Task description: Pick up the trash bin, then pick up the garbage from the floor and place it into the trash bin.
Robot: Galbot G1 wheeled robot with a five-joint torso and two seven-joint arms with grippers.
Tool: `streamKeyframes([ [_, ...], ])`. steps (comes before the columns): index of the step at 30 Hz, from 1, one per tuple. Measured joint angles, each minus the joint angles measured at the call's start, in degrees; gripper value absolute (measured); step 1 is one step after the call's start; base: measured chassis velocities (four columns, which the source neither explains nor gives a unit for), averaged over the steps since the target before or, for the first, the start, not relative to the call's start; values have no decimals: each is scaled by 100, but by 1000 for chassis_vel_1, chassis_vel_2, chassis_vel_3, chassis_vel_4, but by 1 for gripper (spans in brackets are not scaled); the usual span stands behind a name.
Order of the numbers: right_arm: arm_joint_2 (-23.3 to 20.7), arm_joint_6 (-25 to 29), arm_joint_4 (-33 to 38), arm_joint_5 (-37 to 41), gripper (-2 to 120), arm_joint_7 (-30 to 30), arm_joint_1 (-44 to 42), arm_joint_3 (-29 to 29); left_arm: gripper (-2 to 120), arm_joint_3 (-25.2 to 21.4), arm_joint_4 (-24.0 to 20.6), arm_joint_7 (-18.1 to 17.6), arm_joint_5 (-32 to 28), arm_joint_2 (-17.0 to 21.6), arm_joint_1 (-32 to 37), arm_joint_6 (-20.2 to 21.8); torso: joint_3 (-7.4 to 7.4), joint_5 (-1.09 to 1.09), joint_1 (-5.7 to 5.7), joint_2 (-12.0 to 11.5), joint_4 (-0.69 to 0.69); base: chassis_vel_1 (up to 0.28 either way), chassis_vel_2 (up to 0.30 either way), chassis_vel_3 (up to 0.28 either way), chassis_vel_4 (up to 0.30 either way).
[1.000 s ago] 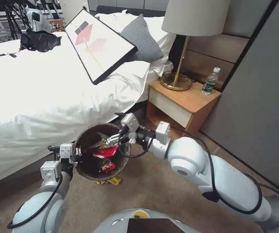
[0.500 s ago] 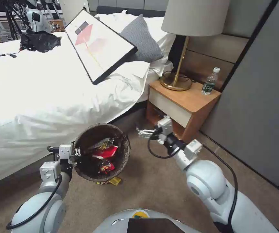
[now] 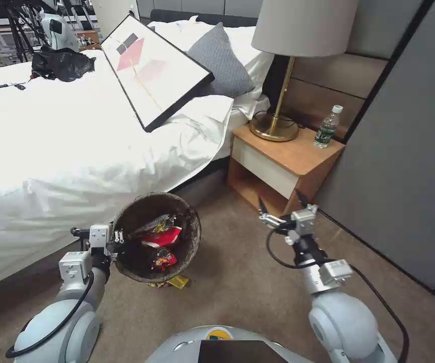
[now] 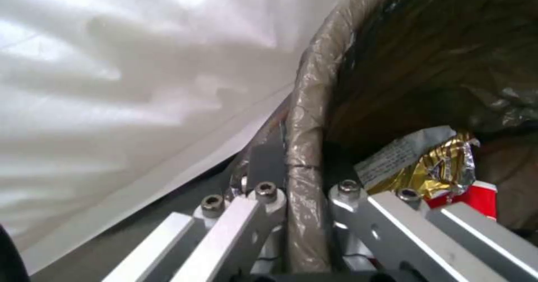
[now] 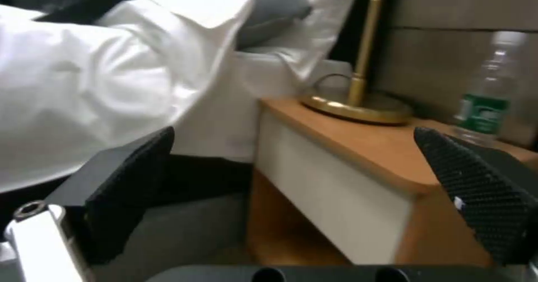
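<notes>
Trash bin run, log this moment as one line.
left gripper: shut on rim of round dark-lined trash bin, held up | right gripper: open, empty, before wooden nightstand | yellow wrapper: on carpet

One bin (image 3: pixel 157 237), two pillows (image 3: pixel 221 60).

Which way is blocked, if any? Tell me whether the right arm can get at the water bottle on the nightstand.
Probably yes. The right gripper hangs open before the nightstand, and the water bottle stands apart from the lamp, nothing between.

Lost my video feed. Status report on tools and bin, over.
Left tool shut on trash bin rim, bin held off the carpet. Right tool open, empty, near the nightstand. Wrappers in the bin. Yellow wrapper on the floor beneath it.
</notes>
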Motion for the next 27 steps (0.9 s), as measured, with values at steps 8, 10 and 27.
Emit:
streamKeyframes([
  [8, 371, 533, -25, 113, 100, 9, -651, 642, 3, -5, 0, 47, -4, 66, -79, 0, 0, 0, 0, 0, -1, 0, 0, 0, 0],
  [10, 464, 616, -36, 112, 100, -79, -750, 742, 3, -5, 0, 50, -4, 71, -81, 0, 0, 0, 0, 0, -1, 0, 0, 0, 0],
  [27, 1026, 965, -60, 94, 100, -788, -1213, 1396, 3, 4, 0, 217, 72, 48, -247, 26, 0, 0, 0, 0, -1, 0, 0, 0, 0],
])
